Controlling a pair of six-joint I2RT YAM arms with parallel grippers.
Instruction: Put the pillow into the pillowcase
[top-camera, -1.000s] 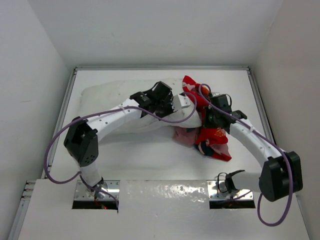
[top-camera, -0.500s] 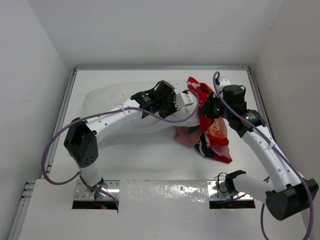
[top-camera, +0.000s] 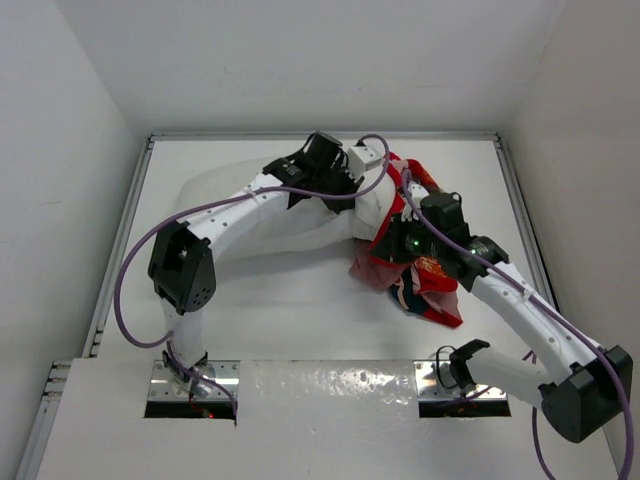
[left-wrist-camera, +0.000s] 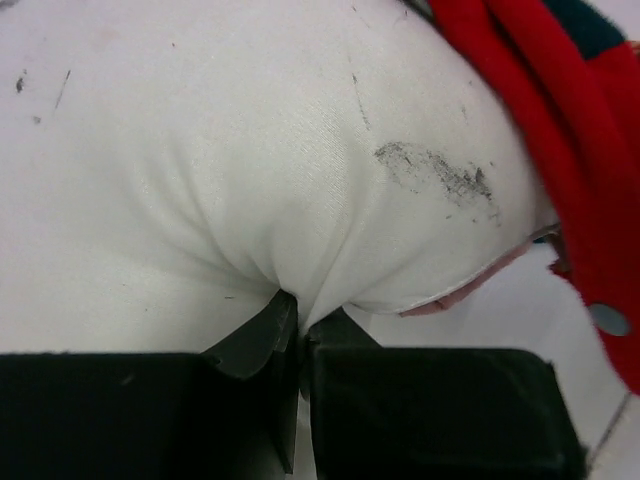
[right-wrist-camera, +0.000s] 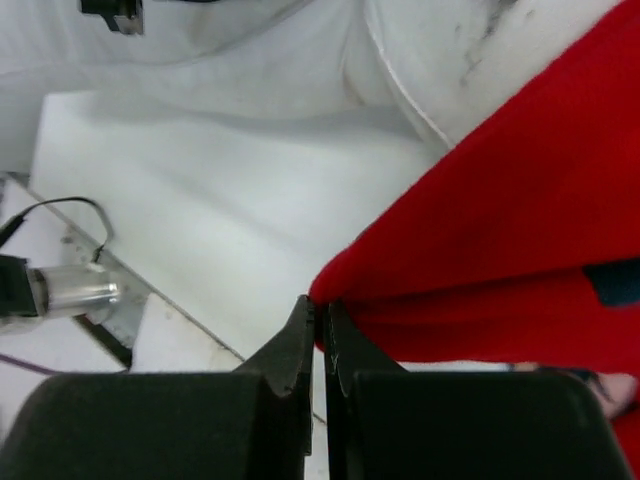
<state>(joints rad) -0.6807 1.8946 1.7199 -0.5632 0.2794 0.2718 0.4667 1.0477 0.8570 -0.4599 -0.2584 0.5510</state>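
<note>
Nearest me, off the near right corner of the pillow (top-camera: 300, 232), my right claw (right-wrist-camera: 320, 308) is clamping a folded edge of the red pillowcase (right-wrist-camera: 520, 200). Its jaws are fully together, with the cloth nipped at the very tips. Most of the case is lying bunched on the surface (top-camera: 300, 310) against that same right end of the pillow. I cannot tell whether I am gripping one layer of it or both.

Farther back, on the pillow's near edge close to its right end, my left claw (left-wrist-camera: 298, 305) is squeezing a small pucker of the pillow's own white cover. Its jaws are almost touching. The case's pale pink lining is showing just beside that end, and a red band is crossing beyond it.

I am reading this as the feeding step. The pillow's right end seems to be only just meeting the mouth of the case, and nearly all of its body is lying outside, to the left.

To do this well, I am aiming to raise the hem up and away from the pillow so the mouth is gaping rather than lying flat. Then I am steering the pinched end into it with a low, straight push. The pinch on the pillow is shallow, so I am favouring slow travel; a hard shove is likely to pull the cover free. If both layers are caught in my right claw, the pillow is only going to bulldoze the case along, so I am watching for the lining opening around the end.
</note>
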